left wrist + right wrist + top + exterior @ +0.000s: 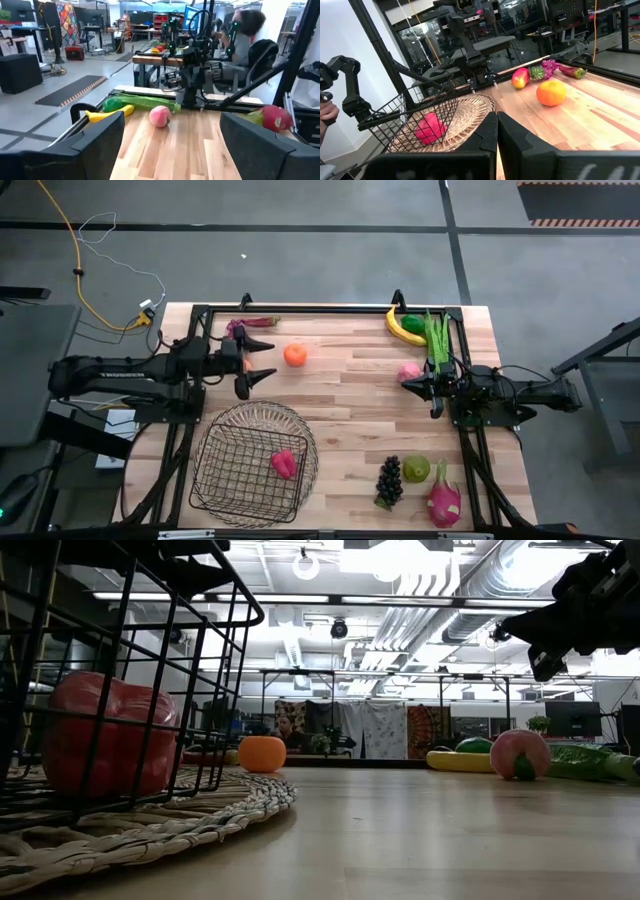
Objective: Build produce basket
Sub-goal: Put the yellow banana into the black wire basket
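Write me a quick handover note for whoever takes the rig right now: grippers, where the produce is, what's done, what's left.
Left gripper: open, empty, above the table beside the orange.
Right gripper: shut, empty, next to the peach.
Basket: near left on a woven mat, holding one red piece.
Still on the table: orange; peach; banana and leafy greens at the far right; dark grapes, green pear and dragon fruit at the near right; a few pieces at the far left.
Done: one item in. Left: everything else.
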Available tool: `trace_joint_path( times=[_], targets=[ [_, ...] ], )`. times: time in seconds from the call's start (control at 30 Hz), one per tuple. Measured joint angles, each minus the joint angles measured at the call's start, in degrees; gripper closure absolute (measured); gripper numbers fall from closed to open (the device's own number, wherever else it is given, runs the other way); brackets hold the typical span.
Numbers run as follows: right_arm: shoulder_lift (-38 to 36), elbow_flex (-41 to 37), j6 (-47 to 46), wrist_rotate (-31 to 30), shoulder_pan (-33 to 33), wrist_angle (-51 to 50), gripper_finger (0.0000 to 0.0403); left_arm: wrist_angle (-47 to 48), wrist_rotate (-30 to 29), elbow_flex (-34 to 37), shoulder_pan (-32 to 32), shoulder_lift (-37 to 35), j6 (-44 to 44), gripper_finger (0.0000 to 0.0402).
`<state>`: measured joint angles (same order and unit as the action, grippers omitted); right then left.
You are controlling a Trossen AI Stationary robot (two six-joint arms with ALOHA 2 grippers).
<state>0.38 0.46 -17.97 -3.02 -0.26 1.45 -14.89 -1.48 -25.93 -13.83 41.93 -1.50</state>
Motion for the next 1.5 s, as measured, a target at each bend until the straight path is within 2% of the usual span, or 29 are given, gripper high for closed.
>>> trace_joint_path(
  times=[0.2,0.37,0.47,0.53,0.77,0.9,1.03,1.1,1.27,1.5],
  targets=[
    [0.0,0.01,-0.01,0.02,0.01,0.0,0.0403,-2.18,-3.63,0.45,3.7,0.18,1.24,0.0085],
    [0.0,0.0,0.05,-0.2,-0.01,0.0,0.0403,-15.83,-4.3,7.8,6.1,-0.04,2.19,0.0085],
    [0.0,-0.01,-0.01,-0.2,-0.01,0.02,0.0403,-24.1,-8.52,12.42,5.99,-0.06,2.17,0.0085],
    [0.0,0.0,-0.03,-0.21,-0.01,0.02,0.0403,-26.21,-10.75,13.97,5.99,-0.46,2.17,0.0085],
    [0.02,0.01,2.65,-2.45,-0.01,2.8,0.0403,-24.47,-8.82,15.08,6.0,-1.38,1.87,0.0085],
    [0.04,0.0,3.58,-5.72,-0.03,8.59,0.0403,-24.03,-9.45,15.08,6.02,-1.37,1.83,0.0085],
    [1.22,0.14,5.43,-6.28,-0.71,13.24,0.0403,-24.13,-9.5,15.08,6.02,-1.37,1.71,0.0085],
    [2.91,1.43,4.82,-9.42,-1.52,11.55,0.0403,-24.05,-9.52,15.08,6.02,-1.37,1.71,0.0085],
    [9.29,5.34,3.7,-22.69,-4.11,8.93,0.0403,-24.02,-10.52,15.08,5.98,-1.35,1.71,0.0085],
    [20.23,12.06,2.37,-24.05,-10.31,1.67,0.0392,-23.94,-11.18,15.08,5.98,-1.35,1.71,0.0085]
  ],
)
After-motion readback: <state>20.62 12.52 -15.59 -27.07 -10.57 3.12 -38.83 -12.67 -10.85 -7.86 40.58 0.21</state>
